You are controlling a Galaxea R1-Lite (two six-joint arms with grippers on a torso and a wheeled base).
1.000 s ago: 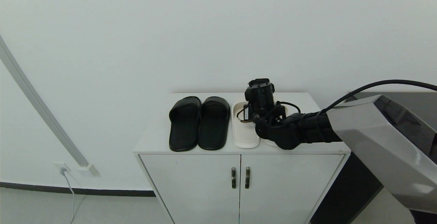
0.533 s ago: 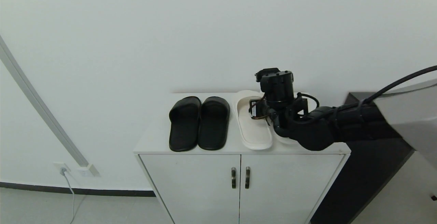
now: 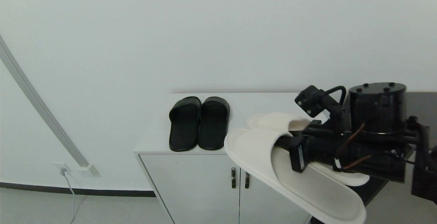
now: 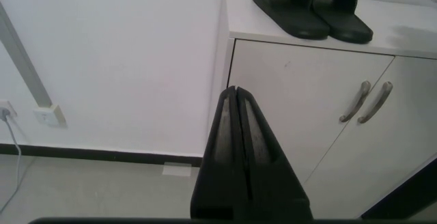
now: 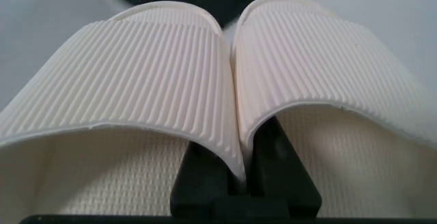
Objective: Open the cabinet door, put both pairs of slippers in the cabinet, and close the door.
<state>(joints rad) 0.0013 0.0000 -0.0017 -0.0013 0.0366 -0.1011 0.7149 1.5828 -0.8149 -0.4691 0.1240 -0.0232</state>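
The white slippers (image 3: pixel 259 145) hang as a pair in the air, clear of the cabinet (image 3: pixel 191 179) top and in front of its right door, toes tilted up and away from me. My right pincer (image 5: pixel 246 173) is narrowed down on them, gripping the two ribbed straps where they meet side by side. The black slippers (image 3: pixel 199 123) sit together on the left of the cabinet top, both doors are shut, and my left pincer (image 4: pixel 235 115) is low beside the cabinet, fingers pressed together on nothing.
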